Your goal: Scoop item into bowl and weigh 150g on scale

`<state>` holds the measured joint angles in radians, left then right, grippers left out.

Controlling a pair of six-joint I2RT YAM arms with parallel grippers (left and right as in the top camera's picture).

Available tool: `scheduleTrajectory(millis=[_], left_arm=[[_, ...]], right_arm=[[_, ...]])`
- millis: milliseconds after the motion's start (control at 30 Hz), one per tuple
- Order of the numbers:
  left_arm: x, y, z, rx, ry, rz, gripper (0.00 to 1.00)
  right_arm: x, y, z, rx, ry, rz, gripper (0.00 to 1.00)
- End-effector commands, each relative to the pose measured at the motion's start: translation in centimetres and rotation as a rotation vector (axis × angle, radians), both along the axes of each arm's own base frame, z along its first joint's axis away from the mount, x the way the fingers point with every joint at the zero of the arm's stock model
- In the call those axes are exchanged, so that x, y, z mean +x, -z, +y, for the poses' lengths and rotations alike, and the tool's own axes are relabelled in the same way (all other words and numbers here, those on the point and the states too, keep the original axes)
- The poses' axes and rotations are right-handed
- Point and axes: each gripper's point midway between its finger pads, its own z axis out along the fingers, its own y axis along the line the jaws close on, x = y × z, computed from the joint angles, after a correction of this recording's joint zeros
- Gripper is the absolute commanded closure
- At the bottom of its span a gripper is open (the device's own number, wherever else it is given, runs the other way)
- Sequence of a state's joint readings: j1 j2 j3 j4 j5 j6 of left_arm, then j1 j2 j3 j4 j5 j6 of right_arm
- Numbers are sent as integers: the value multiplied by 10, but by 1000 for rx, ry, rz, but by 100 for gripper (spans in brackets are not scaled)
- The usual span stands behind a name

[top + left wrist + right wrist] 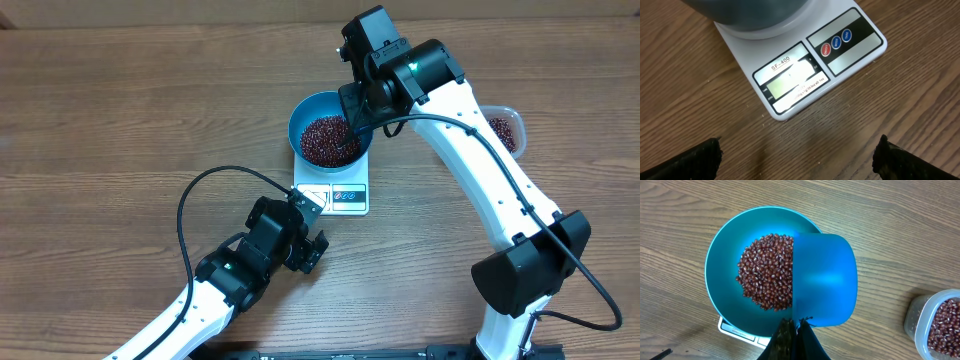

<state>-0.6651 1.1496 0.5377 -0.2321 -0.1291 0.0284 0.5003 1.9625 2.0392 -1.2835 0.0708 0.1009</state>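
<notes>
Teal-blue round deep bowl [720, 280] sits on the small flat white square scale [345, 196], holding a heap of small dark red-brown beans [765, 272].
Your right gripper [795, 327] is clamped on the handle of the small bright blue plastic scoop [825, 280], which hangs over the bowl's right half. Your left gripper [800, 160] hovers, jaws wide apart, above the wooden counter [120, 110] just in front of the scale's display. A clear plastic tub [935, 325] of more beans stands to the right.

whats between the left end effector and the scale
Only bare wooden table lies between the open left end effector and the scale's front edge; the left wrist view shows that stretch clearly.
</notes>
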Motion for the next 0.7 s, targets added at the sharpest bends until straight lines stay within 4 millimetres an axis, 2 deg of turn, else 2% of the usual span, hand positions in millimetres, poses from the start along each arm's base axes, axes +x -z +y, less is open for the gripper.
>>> scheduleTrajectory(millis=[0,667], left_arm=[[7,-9,-1,-11,-16,-22,1],[7,-9,-1,-10,-16,-20,0]], right_arm=[[0,-26,2,23,1,-64,96],[-2,-25,1,21,14,-54,96]])
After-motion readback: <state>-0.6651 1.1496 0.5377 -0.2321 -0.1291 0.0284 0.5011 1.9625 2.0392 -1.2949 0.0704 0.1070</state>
